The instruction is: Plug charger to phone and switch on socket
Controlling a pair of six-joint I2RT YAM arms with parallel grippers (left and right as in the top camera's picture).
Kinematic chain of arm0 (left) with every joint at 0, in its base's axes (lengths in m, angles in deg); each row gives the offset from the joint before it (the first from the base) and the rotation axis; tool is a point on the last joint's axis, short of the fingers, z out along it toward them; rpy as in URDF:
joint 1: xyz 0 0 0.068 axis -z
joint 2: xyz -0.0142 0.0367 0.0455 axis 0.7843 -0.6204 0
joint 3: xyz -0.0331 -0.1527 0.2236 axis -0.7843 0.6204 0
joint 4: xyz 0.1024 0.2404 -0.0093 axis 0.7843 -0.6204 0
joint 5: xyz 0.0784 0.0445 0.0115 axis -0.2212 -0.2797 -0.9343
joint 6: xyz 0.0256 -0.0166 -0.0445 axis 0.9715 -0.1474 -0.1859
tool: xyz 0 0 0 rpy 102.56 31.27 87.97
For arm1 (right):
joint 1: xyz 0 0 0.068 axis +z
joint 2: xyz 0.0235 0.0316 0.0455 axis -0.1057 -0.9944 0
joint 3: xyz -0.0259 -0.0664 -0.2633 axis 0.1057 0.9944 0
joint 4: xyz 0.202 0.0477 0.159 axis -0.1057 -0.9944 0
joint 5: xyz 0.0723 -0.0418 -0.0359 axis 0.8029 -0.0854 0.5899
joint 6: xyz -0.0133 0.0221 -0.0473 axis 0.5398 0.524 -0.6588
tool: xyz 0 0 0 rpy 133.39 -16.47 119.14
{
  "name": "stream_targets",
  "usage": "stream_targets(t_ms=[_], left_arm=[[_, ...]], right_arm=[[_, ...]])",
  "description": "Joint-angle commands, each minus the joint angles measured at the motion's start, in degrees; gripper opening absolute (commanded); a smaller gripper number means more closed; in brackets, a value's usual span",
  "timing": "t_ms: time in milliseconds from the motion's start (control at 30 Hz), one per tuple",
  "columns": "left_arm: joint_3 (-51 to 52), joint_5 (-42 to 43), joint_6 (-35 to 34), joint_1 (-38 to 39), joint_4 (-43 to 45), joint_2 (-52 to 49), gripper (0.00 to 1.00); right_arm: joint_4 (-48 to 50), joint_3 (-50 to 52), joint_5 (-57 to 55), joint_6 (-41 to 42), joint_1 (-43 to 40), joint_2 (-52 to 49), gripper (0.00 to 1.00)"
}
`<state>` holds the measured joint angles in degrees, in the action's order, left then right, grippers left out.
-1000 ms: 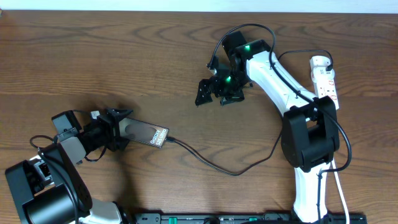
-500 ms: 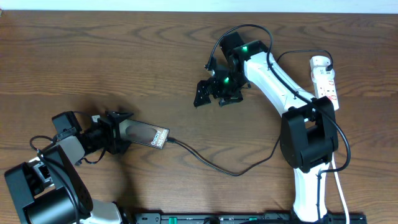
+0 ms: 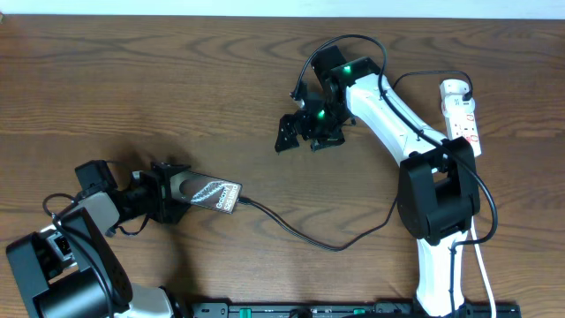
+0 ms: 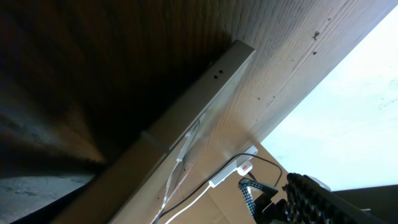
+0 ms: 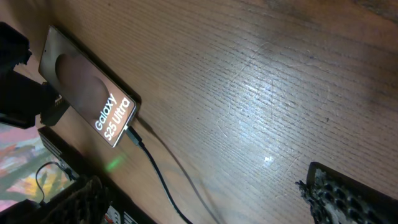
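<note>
Work surface: dark brown wood-grain table top, spanning the full overhead view, grain running left to right. Fine scratches and a bright glare spot show on it in the right wrist view. Far edge: narrow pale strip runs along it. Near edge: long black rail with small green markings, right of centre.

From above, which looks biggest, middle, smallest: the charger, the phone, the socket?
1. charger, longest by far.
2. phone and socket look about alike; both are partly hidden, so I won't rank them.
</note>
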<state>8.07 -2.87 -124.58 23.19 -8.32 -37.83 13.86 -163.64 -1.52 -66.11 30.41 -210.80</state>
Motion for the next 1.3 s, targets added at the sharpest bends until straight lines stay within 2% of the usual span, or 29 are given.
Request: stream_targets(t_ms=[0,333,600,1033,1267], left_arm=[[6.56,-35.54,2.97,0.15,-3.26,-6.19,0.90],[6.56,-35.98,2.97,0.13,-5.16,-6.19,0.90],[6.56,-41.44,2.97,0.15,-8.46,-6.19,0.90],[6.56,-41.44,2.99,0.15,-9.46,-6.16,0.90],[5.16,-44.30,5.62,0.15,-12.00,-2.75,0.90]], right_arm=[[0.00,-1.03,0.13,0.61,0.52,1.88,0.99],[0.02,-1.03,0.13,0.61,0.52,1.88,0.99],[0.00,-1.03,-0.48,0.61,0.52,1.88,0.99],[-0.02,-1.03,-0.50,0.61,0.52,1.88,0.99],[-0.04,-1.03,-1.14,0.63,0.50,1.88,0.99]])
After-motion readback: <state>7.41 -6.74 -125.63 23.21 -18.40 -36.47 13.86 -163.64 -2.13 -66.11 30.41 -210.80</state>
